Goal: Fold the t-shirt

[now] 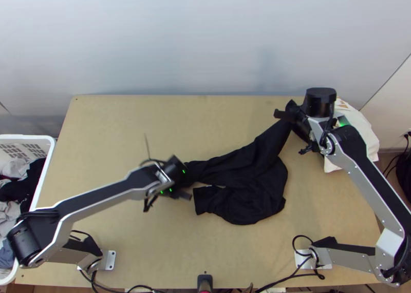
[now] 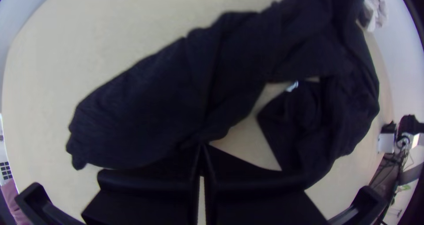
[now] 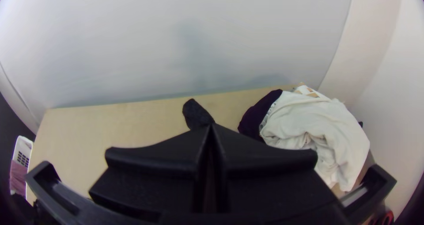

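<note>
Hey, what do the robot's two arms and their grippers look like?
Both arms have silver-grey links, black joints and thin black cables. The left gripper and right gripper each have two wide, flat black fingers. Small green lights glow near the wrists.

White laundry basket: just beside the left edge of the table
Basket's load: bunched grey cloth, black cloth, mauve cloth
Cream cloth: heaped at the far right corner, reaching past the right edge
Dark purple cloth: bunched against the cream heap
Pale wall: behind the far edge
</note>
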